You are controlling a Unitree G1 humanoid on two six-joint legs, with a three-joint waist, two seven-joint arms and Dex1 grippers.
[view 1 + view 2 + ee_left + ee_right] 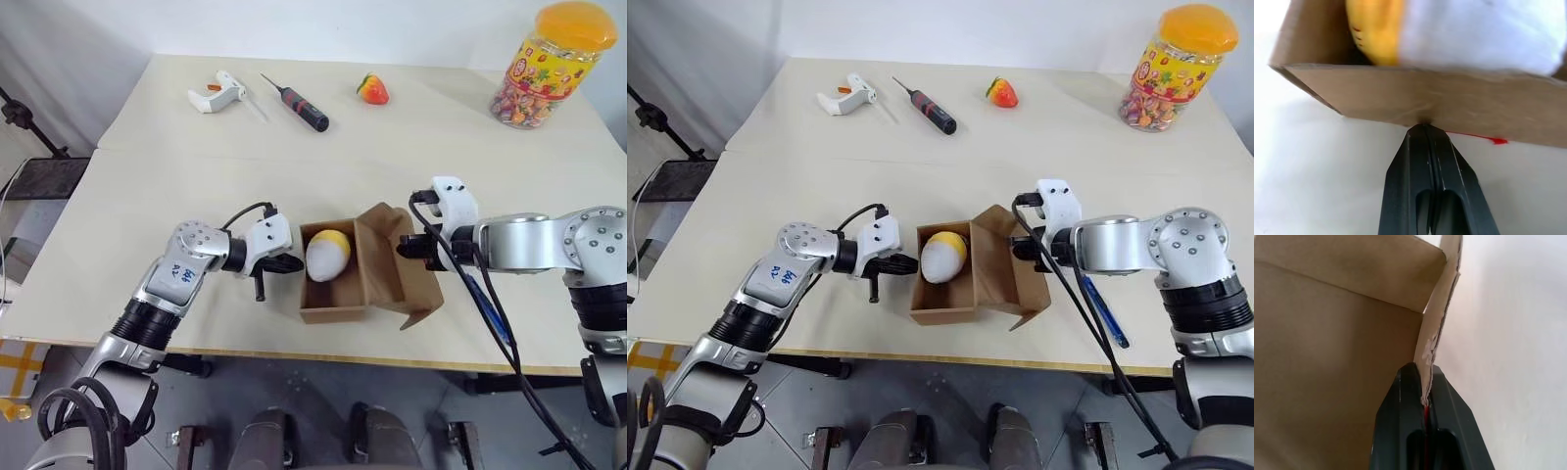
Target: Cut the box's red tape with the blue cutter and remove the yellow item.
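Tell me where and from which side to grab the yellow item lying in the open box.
Take the yellow item from above, across its narrow middle. It lies lengthwise in the box, whose walls block any sideways approach, while the top is open. The right pincer is shut on the opened flap and the shut left pincer is at the box's left wall, so one must let go first, probably the left.
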